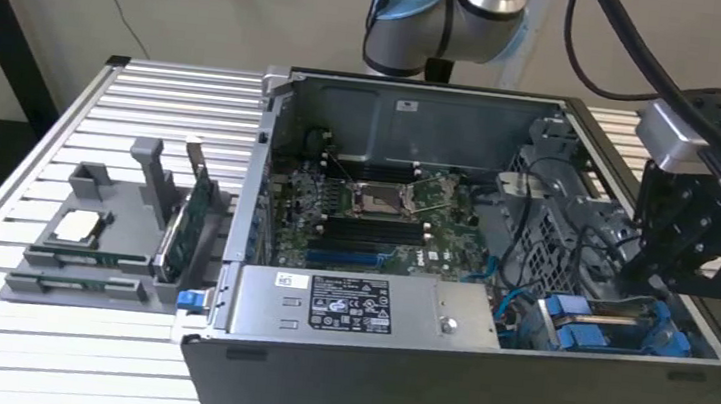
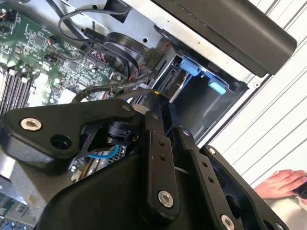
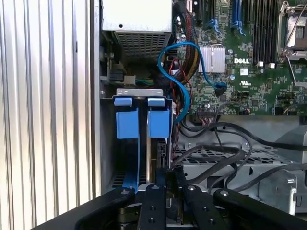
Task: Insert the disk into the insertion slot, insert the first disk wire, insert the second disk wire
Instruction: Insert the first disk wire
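Look to the exterior view's right for the pincer [image 1: 661,282], hanging low inside the open computer case [image 1: 353,402], right over the slot [image 1: 608,331] with its bright blue rails. Judging from the first wrist view, reckon the disk [image 3: 157,153] already standing on edge in that slot [image 3: 139,92], tucked behind one of two blue tabs [image 3: 158,123] and lying dead ahead of the pincer [image 3: 168,191], with no sideways offset to speak of. Take its long axis as running along the rails, from the blue tabs straight toward the pincer, so in line with the reach and not across it. Take the pincer as nearly pressed together, though cannot tell any contact with the disk. Only one arm [image 1: 475,13] here, so no choosing a nearer one. Note a loose blue cable [image 3: 183,103] curling just beside the slot, between it and the main board [image 3: 249,76], with black cables [image 3: 220,127] draped near the pincer. As for writing: find a white label and a black one on the silver power box [image 1: 442,321] at the front of the case, plus white lettering and a small sticker on the main board, all print left unread. Spot a hand [image 2: 283,184] resting on the ribbed table [image 2: 268,120] outside the case, well apart from the slot
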Controlling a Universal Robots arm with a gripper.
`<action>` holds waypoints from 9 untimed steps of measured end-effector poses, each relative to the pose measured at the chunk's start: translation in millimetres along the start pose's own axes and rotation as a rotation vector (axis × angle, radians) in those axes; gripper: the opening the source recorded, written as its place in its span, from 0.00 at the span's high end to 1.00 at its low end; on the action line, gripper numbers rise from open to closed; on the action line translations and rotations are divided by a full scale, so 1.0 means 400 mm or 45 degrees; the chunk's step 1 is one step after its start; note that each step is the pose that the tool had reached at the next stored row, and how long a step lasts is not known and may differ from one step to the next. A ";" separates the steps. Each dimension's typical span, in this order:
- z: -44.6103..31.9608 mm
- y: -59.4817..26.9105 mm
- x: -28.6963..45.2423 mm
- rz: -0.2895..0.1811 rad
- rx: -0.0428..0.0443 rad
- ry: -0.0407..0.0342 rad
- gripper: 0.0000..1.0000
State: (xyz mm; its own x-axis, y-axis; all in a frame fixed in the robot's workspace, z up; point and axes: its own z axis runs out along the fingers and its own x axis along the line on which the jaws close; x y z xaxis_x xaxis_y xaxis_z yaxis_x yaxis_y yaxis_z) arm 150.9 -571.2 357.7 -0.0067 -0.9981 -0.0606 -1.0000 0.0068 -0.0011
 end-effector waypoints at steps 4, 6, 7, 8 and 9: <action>0.009 -0.006 0.001 0.000 0.000 0.0001 0.81; 0.013 -0.010 0.002 0.000 -0.001 -0.0001 0.81; 0.015 -0.011 0.002 0.000 -0.001 -0.0003 0.81; 0.017 -0.013 0.002 0.000 -0.002 -0.0001 0.81; 0.018 -0.015 0.003 0.000 -0.002 0.0001 0.81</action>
State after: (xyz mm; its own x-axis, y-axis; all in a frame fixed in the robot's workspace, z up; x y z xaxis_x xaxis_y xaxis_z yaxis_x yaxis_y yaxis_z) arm 156.9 -571.8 350.3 -0.0068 -0.9981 -0.0606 -1.0000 0.0067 0.0007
